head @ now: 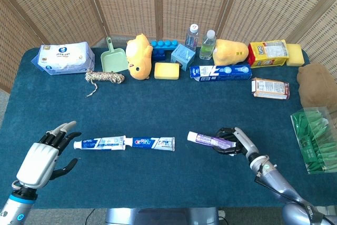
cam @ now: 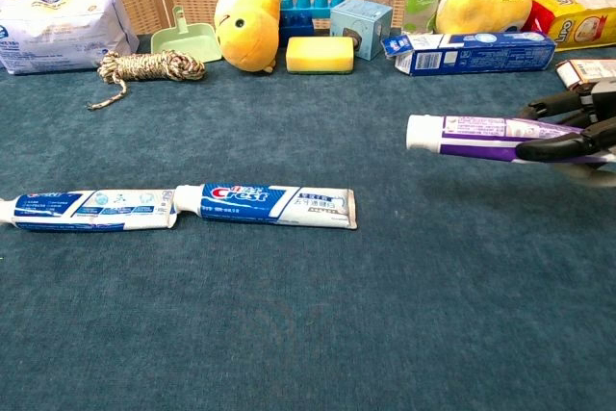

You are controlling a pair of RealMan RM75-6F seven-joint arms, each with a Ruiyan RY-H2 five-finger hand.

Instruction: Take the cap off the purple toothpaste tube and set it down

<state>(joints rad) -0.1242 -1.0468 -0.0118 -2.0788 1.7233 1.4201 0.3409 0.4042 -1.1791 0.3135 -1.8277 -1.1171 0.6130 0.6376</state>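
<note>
In the head view, the right robot hand [head: 235, 142] gripped the purple and white toothpaste tube [head: 212, 139] by its rear part, right of the blue Crest toothpaste tube [head: 154, 143] on the dark blue cloth tabletop [head: 168, 98]. Its white cap [head: 191, 136] pointed toward the Crest tube. The left robot hand [head: 45, 154] hung with fingers spread, holding nothing.

In the chest view, the purple tube [cam: 481, 135] was held clear of the tabletop, right of the Crest tube [cam: 266, 205], cap [cam: 419, 132] on, dark fingers [cam: 558, 148] wrapped round it.

Woven wicker folding screen [head: 158, 3], dark blue tablecloth [head: 158, 109]
</note>
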